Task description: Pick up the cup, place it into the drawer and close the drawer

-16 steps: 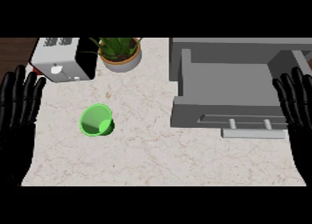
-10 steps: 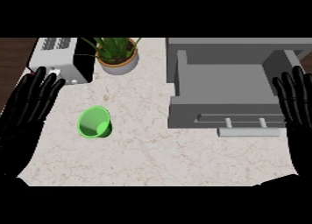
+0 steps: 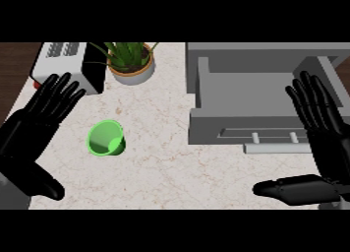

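Note:
A green cup (image 3: pixel 105 139) stands upright on the marbled counter (image 3: pixel 163 167), its mouth facing up. The grey drawer (image 3: pixel 265 106) stands pulled open at the right, with a bar handle (image 3: pixel 263 134) on its front. My left hand (image 3: pixel 29 130) is open just left of the cup, fingers spread and pointing up, not touching it. Over the drawer's right front corner hangs my right hand (image 3: pixel 327 133), open too, its thumb stretched out low toward the left.
A white toaster (image 3: pixel 68 66) stands at the back left. Beside it is a potted plant (image 3: pixel 131 61). Dark wooden floor shows beyond the counter's left edge.
Both hands have moved inward and further into view. The left hand has come closer to the cup; the right now overlaps the drawer's corner. Cup and drawer stay put.

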Tool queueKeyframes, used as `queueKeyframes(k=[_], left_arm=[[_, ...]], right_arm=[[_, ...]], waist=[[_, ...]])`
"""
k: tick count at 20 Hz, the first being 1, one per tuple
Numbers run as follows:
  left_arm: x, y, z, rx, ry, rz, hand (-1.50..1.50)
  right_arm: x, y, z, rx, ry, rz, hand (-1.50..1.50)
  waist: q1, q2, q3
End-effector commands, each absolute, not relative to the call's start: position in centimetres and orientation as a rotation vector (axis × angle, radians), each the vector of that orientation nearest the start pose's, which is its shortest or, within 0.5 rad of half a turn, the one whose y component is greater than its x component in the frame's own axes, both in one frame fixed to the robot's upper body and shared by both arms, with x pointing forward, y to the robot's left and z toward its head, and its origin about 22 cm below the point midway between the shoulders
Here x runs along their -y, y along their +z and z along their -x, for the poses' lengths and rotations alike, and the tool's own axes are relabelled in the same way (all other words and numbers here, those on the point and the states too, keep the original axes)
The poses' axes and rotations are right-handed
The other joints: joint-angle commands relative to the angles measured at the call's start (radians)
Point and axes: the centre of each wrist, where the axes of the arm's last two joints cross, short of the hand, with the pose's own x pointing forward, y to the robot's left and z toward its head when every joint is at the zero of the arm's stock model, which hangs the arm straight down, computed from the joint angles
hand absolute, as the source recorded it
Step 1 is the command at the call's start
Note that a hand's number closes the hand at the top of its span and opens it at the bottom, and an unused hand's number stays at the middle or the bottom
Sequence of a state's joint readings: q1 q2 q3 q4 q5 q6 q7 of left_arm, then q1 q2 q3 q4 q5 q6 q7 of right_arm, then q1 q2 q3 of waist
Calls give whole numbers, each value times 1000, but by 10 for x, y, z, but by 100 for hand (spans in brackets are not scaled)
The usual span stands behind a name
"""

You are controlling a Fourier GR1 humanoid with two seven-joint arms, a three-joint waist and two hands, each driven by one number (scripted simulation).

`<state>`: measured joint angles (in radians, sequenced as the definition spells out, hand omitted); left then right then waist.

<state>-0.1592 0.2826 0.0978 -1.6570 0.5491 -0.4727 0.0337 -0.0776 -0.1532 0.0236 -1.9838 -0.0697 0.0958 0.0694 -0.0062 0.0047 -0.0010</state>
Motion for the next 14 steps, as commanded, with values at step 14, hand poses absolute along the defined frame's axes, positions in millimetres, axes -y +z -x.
queueKeyframes(k=[14], left_arm=[[-335, -29, -305, 1613, -248, 420, -150]], right_arm=[[247, 125, -245, 2006, 267, -63, -150]], waist=[[-6, -3, 0]])
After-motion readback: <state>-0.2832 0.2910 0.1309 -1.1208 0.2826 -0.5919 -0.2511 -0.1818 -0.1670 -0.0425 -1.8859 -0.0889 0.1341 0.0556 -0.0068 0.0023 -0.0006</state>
